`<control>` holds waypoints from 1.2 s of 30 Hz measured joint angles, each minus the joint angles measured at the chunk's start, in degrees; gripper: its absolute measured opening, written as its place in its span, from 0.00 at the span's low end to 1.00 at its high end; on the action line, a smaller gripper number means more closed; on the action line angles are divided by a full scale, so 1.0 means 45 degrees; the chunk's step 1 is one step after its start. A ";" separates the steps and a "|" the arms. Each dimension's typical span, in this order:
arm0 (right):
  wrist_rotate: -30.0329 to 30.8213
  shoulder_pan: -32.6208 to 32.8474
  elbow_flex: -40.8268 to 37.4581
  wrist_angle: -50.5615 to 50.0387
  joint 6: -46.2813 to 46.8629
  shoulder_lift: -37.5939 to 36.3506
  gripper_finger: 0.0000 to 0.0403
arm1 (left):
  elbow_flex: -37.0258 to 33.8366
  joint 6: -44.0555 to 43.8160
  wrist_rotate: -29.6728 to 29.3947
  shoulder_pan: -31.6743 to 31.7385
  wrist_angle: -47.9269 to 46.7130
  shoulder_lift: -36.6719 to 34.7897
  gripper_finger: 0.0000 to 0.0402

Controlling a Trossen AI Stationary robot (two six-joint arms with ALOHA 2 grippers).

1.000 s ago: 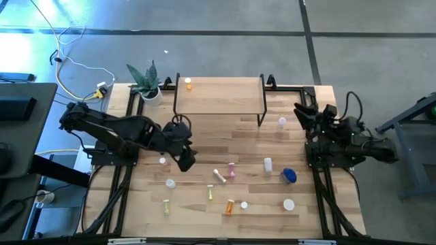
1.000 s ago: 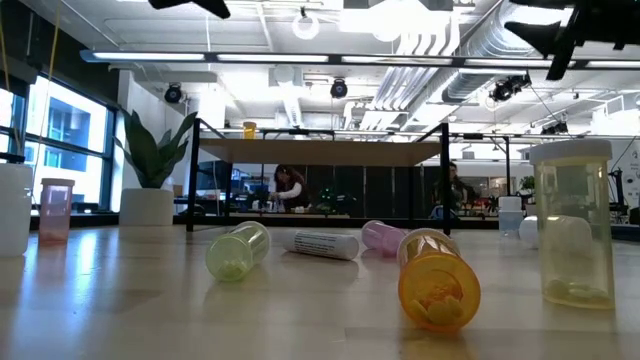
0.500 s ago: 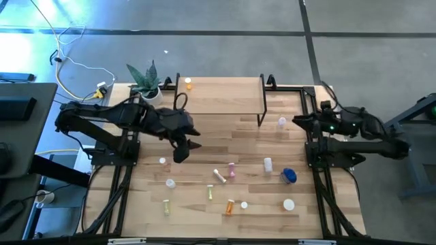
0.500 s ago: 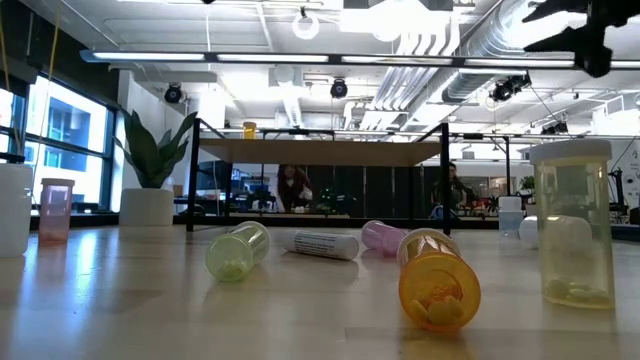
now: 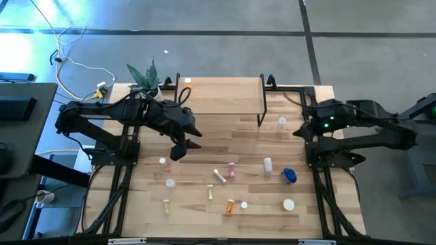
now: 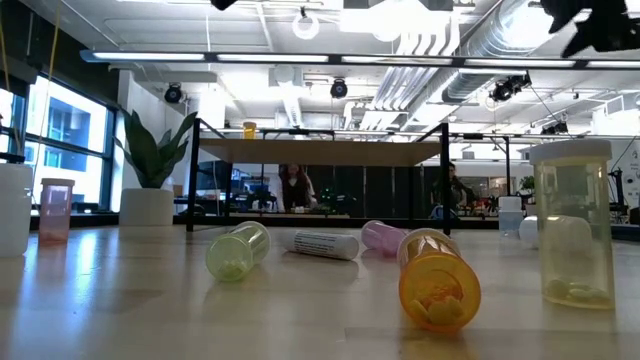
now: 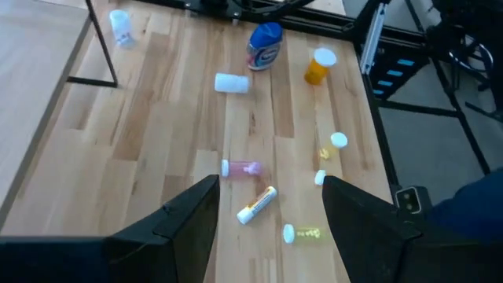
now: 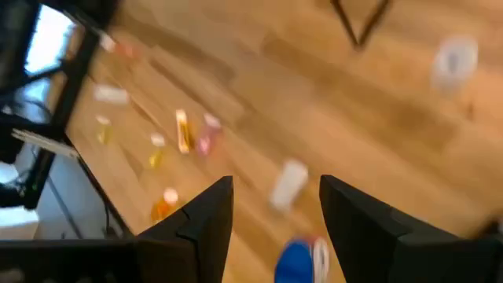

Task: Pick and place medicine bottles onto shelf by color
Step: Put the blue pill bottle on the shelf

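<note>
Medicine bottles lie scattered on the near half of the table: a blue one (image 5: pixel 289 175), a white one (image 5: pixel 268 164), a pink one (image 5: pixel 232 169), a white labelled one (image 5: pixel 219 175), an orange one (image 5: pixel 230 207) and a yellow-green one (image 5: pixel 166 207). One orange bottle (image 5: pixel 188 84) stands on the shelf (image 5: pixel 218 96) at the far edge. My left gripper (image 5: pixel 178 151) hangs open above the table left of centre, over the bottles (image 7: pixel 271 228). My right gripper (image 5: pixel 300 131) is open too (image 8: pixel 275 212), raised near the shelf's right legs.
A potted plant (image 5: pixel 144 80) stands at the shelf's left end. A clear bottle (image 5: pixel 282 122) stands by the shelf's right legs. A tall yellowish bottle (image 6: pixel 573 225) and a lying orange one (image 6: pixel 438 280) sit nearest the low camera. People show in the room beyond.
My left gripper has risen and my right one has sunk; in the low view the left one has climbed almost out of the top of the picture. My left gripper drew a little toward the far edge. My right arm has unfolded from its tucked pose, its gripper shifting toward the near edge. No bottle has moved.
</note>
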 joint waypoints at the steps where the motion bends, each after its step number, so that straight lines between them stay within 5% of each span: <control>1: -0.0323 0.0000 -0.0003 -0.0245 0.0223 0.0151 0.45 | 0.0000 0.0083 0.0022 0.0005 0.0005 0.0000 0.54; 15: -0.3966 0.0212 -0.1207 -0.0592 0.2208 0.1389 0.45 | 0.0000 0.0774 0.0283 0.0000 0.0000 0.0000 0.54; 29: -0.3943 0.3074 -0.1219 -0.0592 0.4806 0.2528 0.45 | 0.0000 0.1014 0.0278 0.0000 -0.0005 0.0000 0.54; 36: -0.2709 0.4581 -0.1219 -0.0580 0.5329 0.3572 0.45 | 0.0000 0.1014 0.0268 0.0000 -0.0005 0.0000 0.54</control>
